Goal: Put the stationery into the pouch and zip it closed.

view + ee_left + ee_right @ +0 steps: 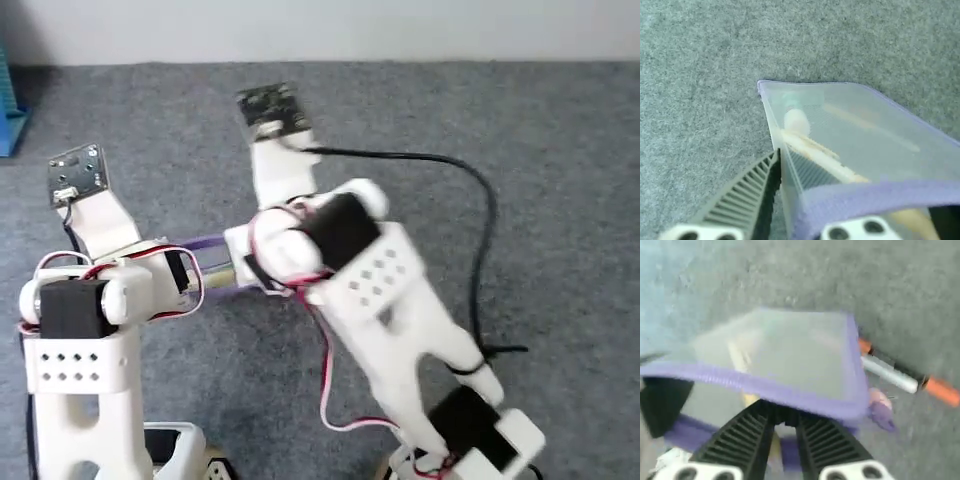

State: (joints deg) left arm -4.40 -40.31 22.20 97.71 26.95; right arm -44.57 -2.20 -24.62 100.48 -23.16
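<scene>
Arms (350, 260) cover nearly all the pouch (205, 243) from above; one end of the pen (890, 374) seems behind its corner.

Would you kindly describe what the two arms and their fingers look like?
One arm and the other arm share white plastic shells with rows of small holes, black motor blocks and thin red and white wires. A black cable trails from one. The left gripper and right gripper have dark ribbed fingers.
</scene>
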